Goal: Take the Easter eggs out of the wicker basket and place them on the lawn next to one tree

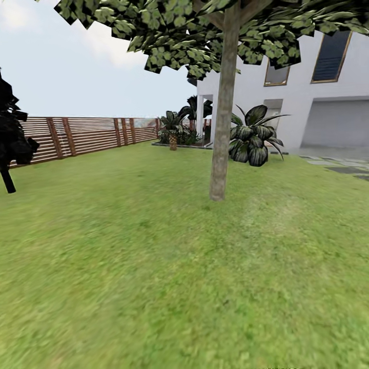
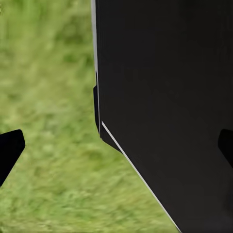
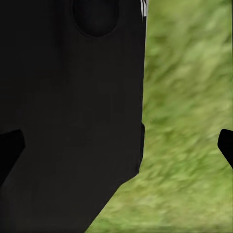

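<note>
A tree [image 1: 221, 133] with a thin pale grey-green trunk stands ahead on the lawn [image 1: 154, 266], its leafy crown across the top of the head view. The Easter eggs and the wicker basket are out of view. My left gripper [image 2: 118, 148] is open, its dark fingertips [image 2: 9, 150] far apart over blurred grass and a black part of the robot's body [image 2: 170, 97]. My right gripper [image 3: 118, 148] is open too, with nothing between its fingertips [image 3: 225, 145], facing the black body [image 3: 73, 121] and grass.
A brown slatted fence [image 1: 77, 134] runs along the left side. A near-black tree [image 1: 10, 138] stands at the far left. Behind the trunk are a broad-leaved plant [image 1: 253, 136], a white house [image 1: 307, 102] and grey paving [image 1: 343, 165].
</note>
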